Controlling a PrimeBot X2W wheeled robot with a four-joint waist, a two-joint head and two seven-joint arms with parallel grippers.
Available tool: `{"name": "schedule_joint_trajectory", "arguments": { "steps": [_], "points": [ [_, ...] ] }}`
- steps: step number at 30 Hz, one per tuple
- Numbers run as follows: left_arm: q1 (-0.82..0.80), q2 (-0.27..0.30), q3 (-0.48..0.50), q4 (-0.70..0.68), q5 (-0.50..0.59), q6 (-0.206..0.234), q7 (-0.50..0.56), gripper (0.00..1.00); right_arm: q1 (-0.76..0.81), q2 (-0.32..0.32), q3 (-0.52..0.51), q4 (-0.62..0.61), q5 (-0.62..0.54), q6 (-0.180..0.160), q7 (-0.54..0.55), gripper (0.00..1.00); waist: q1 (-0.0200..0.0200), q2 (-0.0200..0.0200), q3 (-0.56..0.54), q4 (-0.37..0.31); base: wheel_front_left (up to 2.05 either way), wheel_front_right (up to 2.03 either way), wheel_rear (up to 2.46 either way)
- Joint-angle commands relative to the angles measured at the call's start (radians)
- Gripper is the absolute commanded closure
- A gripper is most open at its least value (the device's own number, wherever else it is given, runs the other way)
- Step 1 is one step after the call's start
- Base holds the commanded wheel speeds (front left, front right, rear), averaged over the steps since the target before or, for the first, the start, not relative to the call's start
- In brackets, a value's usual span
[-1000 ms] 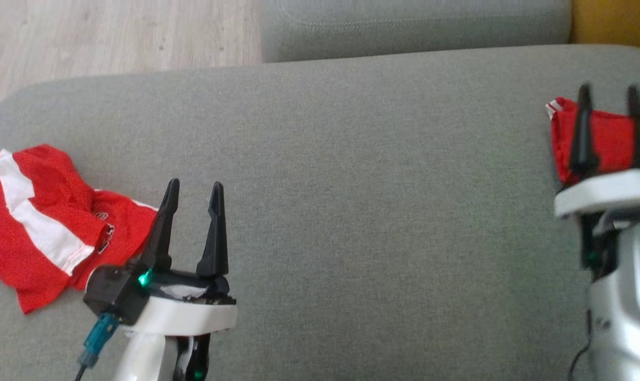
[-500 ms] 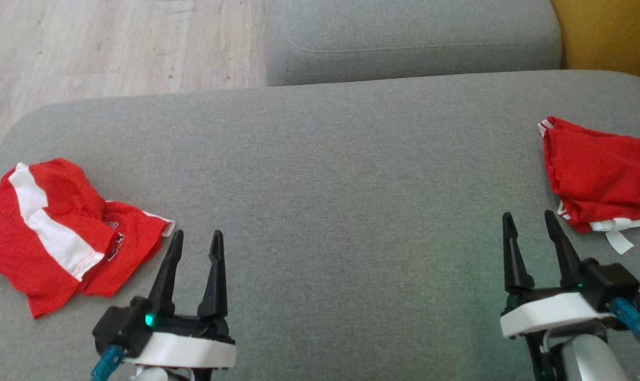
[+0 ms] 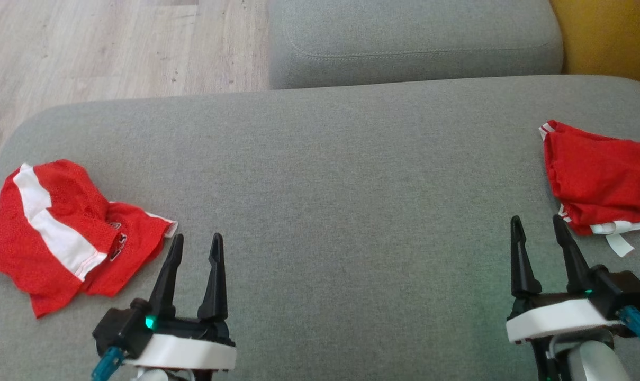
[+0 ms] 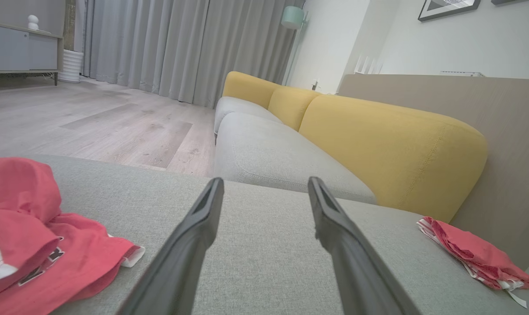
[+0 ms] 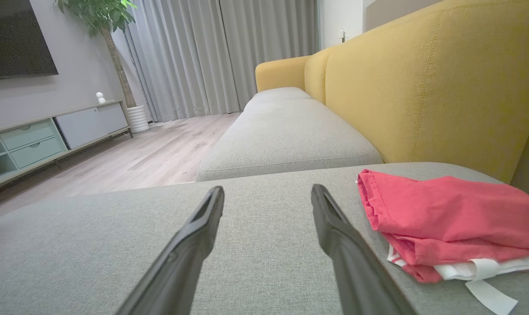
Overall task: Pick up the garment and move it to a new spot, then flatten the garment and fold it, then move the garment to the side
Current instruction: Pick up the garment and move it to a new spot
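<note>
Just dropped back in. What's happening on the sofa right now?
Nothing is being held. The left pincer and right pincer are both open and empty, fingers pointing out across the grey seat cushion. A crumpled red and white garment lies at the cushion's left end, beside the left pincer. A folded red garment lies at the right end, close to the right pincer. Neither pincer grips cloth.

A home living room: sofa (image 5: 422, 87), curtains (image 5: 203, 57), television (image 5: 15, 39).
</note>
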Motion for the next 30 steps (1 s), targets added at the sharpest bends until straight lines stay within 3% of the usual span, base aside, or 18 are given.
{"name": "schedule_joint_trajectory", "arguments": {
  "steps": [1, 12, 20, 30],
  "points": [
    [-0.029, 0.001, 0.024, -0.033, 0.002, 0.002, -0.008, 0.0, -0.024, -0.003, 0.02, -0.037, 0.005, -0.001, -0.014, 0.0, 0.0, -0.0001, -0.001, -0.001, 0.0, 0.0, 0.0],
    [-0.023, 0.001, 0.021, -0.031, 0.008, 0.002, -0.008, 0.0, -0.026, -0.003, 0.003, -0.024, 0.013, -0.001, -0.014, 0.0, 0.0, -0.0001, -0.018, 0.003, 0.0, 0.0, 0.0],
    [-0.026, 0.001, 0.036, -0.022, 0.013, 0.002, -0.008, 0.0, -0.015, -0.003, 0.061, -0.015, 0.012, -0.001, -0.014, 0.0, 0.0, -0.0001, -0.02, 0.085, 0.0, 0.0, 0.0],
    [-0.013, 0.001, 0.075, -0.022, 0.035, 0.002, -0.008, 0.0, -0.007, -0.003, 0.12, 0.001, 0.04, -0.001, -0.014, 0.0, 0.0, -0.0001, -0.048, 0.252, 0.0, 0.0, 0.0]
  ]
}}
